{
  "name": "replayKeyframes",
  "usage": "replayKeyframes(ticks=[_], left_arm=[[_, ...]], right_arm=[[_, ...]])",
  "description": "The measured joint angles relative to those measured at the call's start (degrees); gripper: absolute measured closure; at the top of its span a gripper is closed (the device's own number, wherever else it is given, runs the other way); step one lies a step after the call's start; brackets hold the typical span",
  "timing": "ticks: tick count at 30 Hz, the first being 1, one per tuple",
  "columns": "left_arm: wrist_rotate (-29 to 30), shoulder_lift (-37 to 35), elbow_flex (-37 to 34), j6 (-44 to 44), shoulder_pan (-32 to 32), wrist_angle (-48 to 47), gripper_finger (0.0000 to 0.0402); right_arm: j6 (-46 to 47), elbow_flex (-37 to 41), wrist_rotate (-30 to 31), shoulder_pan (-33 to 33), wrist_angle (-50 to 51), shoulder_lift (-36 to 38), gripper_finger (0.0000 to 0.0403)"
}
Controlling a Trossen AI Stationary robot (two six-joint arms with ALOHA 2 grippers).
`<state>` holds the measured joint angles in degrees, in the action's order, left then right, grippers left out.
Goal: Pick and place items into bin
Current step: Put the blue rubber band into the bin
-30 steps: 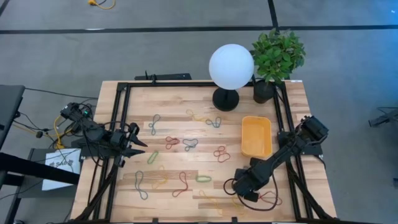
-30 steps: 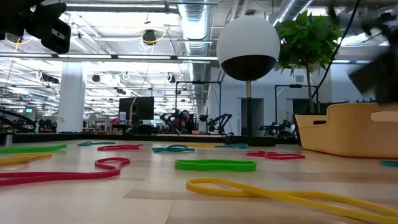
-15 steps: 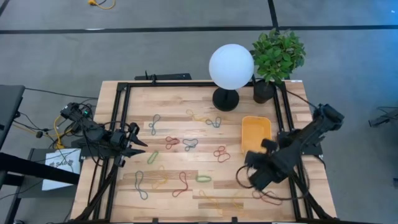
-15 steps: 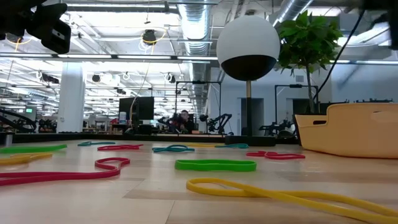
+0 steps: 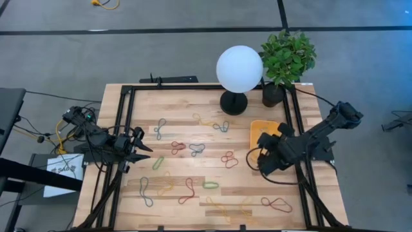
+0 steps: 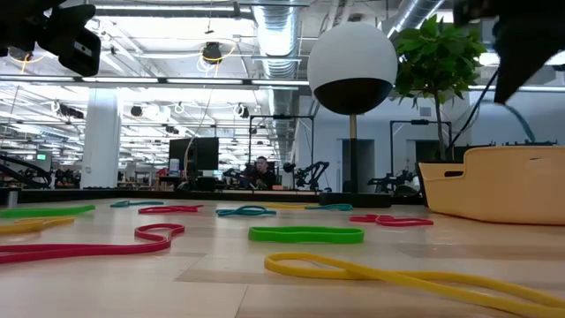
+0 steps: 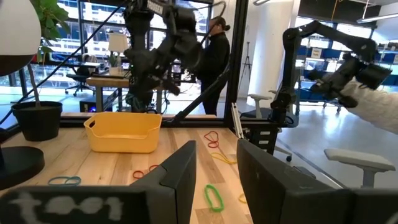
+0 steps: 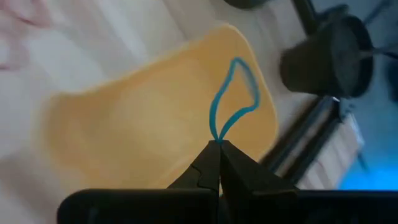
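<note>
As I stood by the wooden counter, the left end effector waited at the counter's left edge, its two dark fingers standing apart with nothing between them. Near it on the wood lay a grey-blue band, a light green band and a red band. Toward the middle lay a grey-blue band, a yellow band, a long red band and a bright green loop. At the far edge stood a white globe lamp on a black base. Further right, another red band lay just beside the yellow-orange bin. The right end effector hung over the bin, its fingers pressed together on a thin blue band that dangled above the bin's floor. At the far right corner sat a green plant in a black pot. Close to the near right corner lay one more red band. In the left wrist view, a person in dark clothes stood in the room beyond the counter.
</note>
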<state>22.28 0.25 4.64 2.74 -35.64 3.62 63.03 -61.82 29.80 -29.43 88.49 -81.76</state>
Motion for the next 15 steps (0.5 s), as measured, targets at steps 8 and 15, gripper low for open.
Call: replayKeyframes(ticks=[8,15], left_arm=[[0.07,0.0,0.0,-0.02,0.02,0.0,0.0296],[0.12,0.0,0.0,0.0,0.02,-0.01,0.0296]], right_arm=[[-1.78,9.01,0.24,6.4,-7.85,0.0,0.0403],[-10.56,12.4,-1.33,12.3,-18.42,0.0,0.0403]])
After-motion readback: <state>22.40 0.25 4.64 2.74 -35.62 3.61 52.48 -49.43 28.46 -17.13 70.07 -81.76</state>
